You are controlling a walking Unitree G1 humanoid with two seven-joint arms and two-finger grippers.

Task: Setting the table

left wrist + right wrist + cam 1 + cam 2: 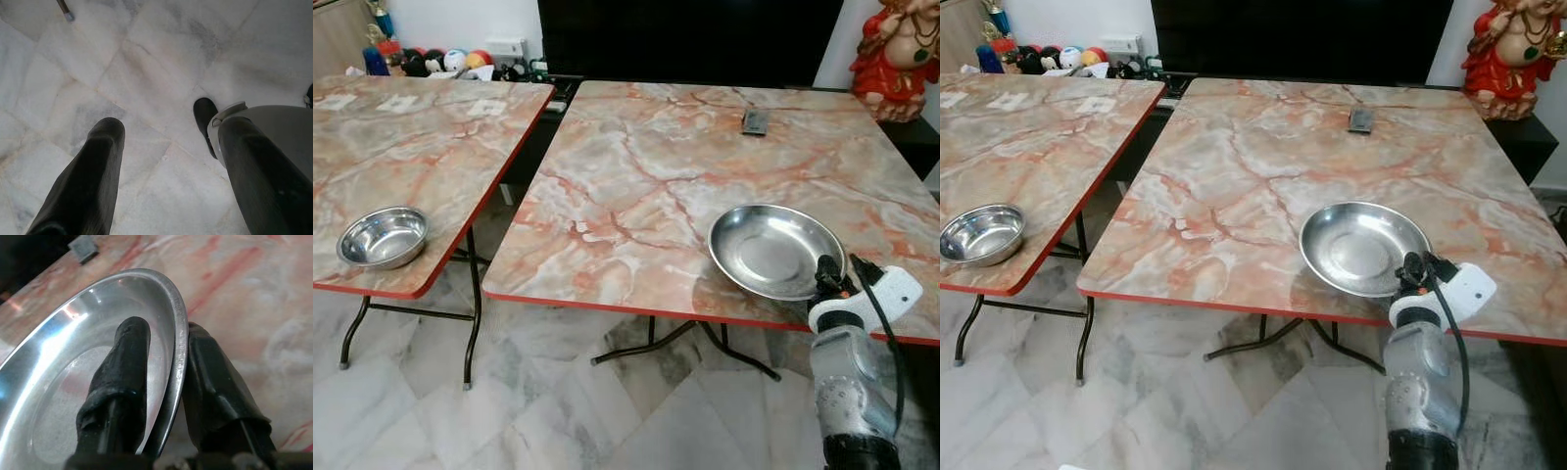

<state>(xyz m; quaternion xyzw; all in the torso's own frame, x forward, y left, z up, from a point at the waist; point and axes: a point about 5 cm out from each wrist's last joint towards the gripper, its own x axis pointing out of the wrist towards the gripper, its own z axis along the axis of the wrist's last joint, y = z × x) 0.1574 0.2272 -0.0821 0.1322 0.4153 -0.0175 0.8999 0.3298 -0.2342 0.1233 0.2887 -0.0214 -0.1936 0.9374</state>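
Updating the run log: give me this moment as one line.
right gripper: fingers straddle steel plate rim, near table edge | left gripper: open, idle over floor | steel bowl: on the left table, untouched

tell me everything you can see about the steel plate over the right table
The round, shallow, shiny steel plate has a wide dished middle and a thin rolled rim. It looks empty and is held tilted just above the front edge of the orange-veined marble-pattern table. The right tool straddles its near rim, one black finger inside the dish and the other outside, seemingly pinching it.
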